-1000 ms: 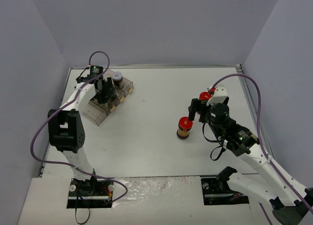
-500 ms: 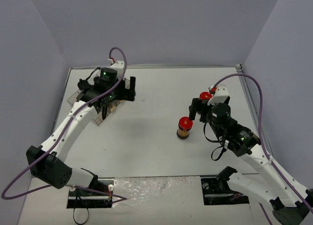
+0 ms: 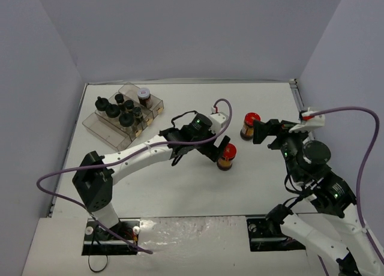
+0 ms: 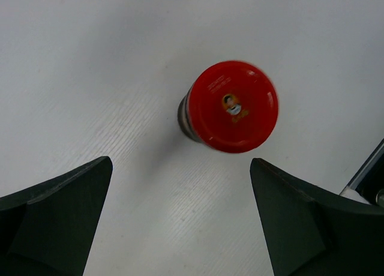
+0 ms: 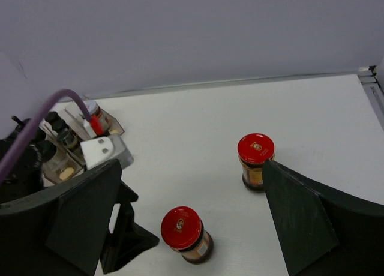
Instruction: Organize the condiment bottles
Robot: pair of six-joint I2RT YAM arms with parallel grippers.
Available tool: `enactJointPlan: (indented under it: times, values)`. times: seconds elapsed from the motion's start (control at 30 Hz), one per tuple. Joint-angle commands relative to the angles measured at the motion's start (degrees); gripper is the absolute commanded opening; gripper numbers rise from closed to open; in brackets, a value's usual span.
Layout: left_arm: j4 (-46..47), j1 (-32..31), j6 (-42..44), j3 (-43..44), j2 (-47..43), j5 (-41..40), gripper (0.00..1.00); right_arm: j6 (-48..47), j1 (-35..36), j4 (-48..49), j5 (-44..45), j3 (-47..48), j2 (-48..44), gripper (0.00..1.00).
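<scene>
Two red-lidded jars with orange-brown contents stand upright mid-table: the near one (image 3: 226,156) and the far one (image 3: 250,125). My left gripper (image 3: 216,150) is open and empty just left of the near jar, which sits above and between its fingers in the left wrist view (image 4: 231,106). My right gripper (image 3: 261,132) is open and empty, raised just right of the far jar. The right wrist view shows the far jar (image 5: 255,153) by my right finger and the near jar (image 5: 183,231). Several black-capped jars (image 3: 126,118) and a white-lidded one (image 3: 143,93) stand in the tray.
The clear plastic compartment tray (image 3: 113,139) lies at the far left, also at the left edge of the right wrist view (image 5: 63,165). My left arm stretches across the table's middle. Grey walls enclose the table; a metal rail (image 3: 303,123) runs along the right edge.
My left arm has swung from the tray to the table's middle, beside the near red-lidded jar. My right gripper has pulled back to the right and risen, away from the jars.
</scene>
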Motion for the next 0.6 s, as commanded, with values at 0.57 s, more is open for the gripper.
enactJointPlan:
  times: [0.57]
  values:
    - [1.4,-6.8,-0.7,17.3,15.1,-8.6,0.97,-1.4,-0.3,1.6,2.9,2.3,-1.2,1.00]
